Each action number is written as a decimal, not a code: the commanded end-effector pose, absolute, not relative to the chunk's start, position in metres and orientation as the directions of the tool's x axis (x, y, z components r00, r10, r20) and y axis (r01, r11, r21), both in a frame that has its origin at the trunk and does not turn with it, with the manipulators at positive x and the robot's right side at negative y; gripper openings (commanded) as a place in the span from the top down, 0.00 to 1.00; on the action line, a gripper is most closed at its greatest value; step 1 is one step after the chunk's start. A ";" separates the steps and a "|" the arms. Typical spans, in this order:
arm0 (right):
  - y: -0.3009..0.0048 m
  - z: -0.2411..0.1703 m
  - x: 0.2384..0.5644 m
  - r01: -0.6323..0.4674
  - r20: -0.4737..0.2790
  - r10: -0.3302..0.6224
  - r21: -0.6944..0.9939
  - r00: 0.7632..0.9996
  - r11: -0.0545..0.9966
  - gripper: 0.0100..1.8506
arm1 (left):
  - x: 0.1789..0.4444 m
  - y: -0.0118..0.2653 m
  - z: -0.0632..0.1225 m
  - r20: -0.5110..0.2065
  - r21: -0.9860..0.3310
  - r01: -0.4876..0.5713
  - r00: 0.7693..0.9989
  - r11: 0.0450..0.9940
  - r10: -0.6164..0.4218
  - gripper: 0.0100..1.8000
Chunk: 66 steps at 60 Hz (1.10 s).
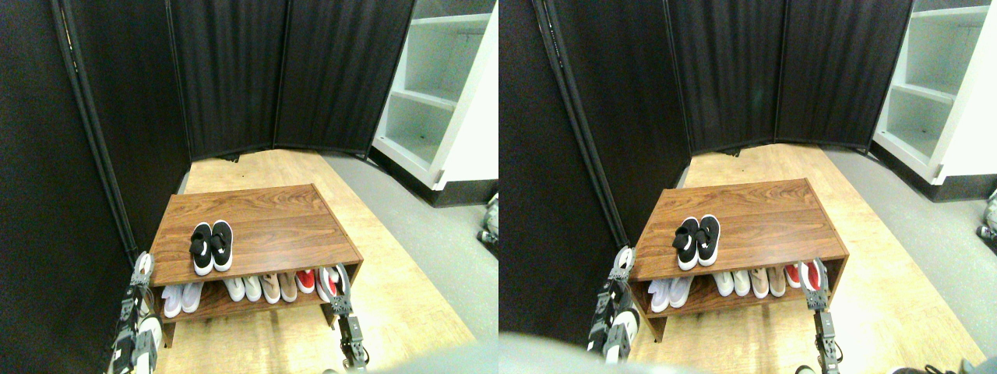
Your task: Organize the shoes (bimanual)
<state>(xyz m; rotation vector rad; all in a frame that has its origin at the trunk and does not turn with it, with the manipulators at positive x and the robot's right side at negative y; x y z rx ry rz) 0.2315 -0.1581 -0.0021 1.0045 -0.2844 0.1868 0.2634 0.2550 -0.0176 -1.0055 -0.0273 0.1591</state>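
The shoes (212,246), a pair of small black slip-on sneakers with white soles, stand side by side on the left part of the wooden rack's top board (273,226), toes toward me. My left gripper (142,269) hovers at the rack's front left corner, left of the pair and apart from it. My right gripper (340,282) rises at the rack's front right corner, in front of the lower shelf, well to the right of the pair. Neither gripper touches the sneakers.
The lower shelf (204,307) holds a row of white shoes (181,298), beige shoes (278,287) and red shoes (306,280). Black curtain panels (257,70) close off the back and left. A white shelving unit (440,86) stands at the far right.
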 end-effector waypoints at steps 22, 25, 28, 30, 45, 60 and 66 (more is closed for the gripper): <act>-0.155 -0.002 0.234 -0.312 0.348 0.032 0.791 0.937 0.526 0.84 | 0.188 0.207 0.000 -0.080 -0.920 -0.125 0.988 0.370 0.134 1.00; -0.155 -0.002 0.234 -0.305 0.343 0.028 0.793 0.939 0.527 0.84 | 0.188 0.205 -0.001 -0.082 -0.922 -0.128 0.987 0.365 0.137 1.00; -0.155 -0.003 0.235 -0.305 0.342 0.030 0.794 0.939 0.526 0.84 | 0.189 0.205 -0.002 -0.080 -0.921 -0.125 0.988 0.369 0.135 1.00; -0.155 -0.003 0.235 -0.306 0.342 0.031 0.792 0.939 0.528 0.84 | 0.190 0.206 -0.004 -0.082 -0.921 -0.128 0.987 0.367 0.141 1.00; -0.155 -0.004 0.235 -0.305 0.344 0.031 0.783 0.938 0.543 0.85 | 0.198 0.207 -0.011 -0.080 -0.927 -0.142 0.979 0.348 0.185 1.00; -0.154 -0.004 0.234 -0.300 0.338 0.032 0.785 0.941 0.542 0.85 | 0.201 0.208 -0.009 -0.078 -0.927 -0.131 0.984 0.351 0.159 1.00; -0.154 -0.004 0.234 -0.299 0.336 0.032 0.785 0.941 0.543 0.85 | 0.200 0.207 -0.009 -0.080 -0.929 -0.135 0.982 0.346 0.168 1.00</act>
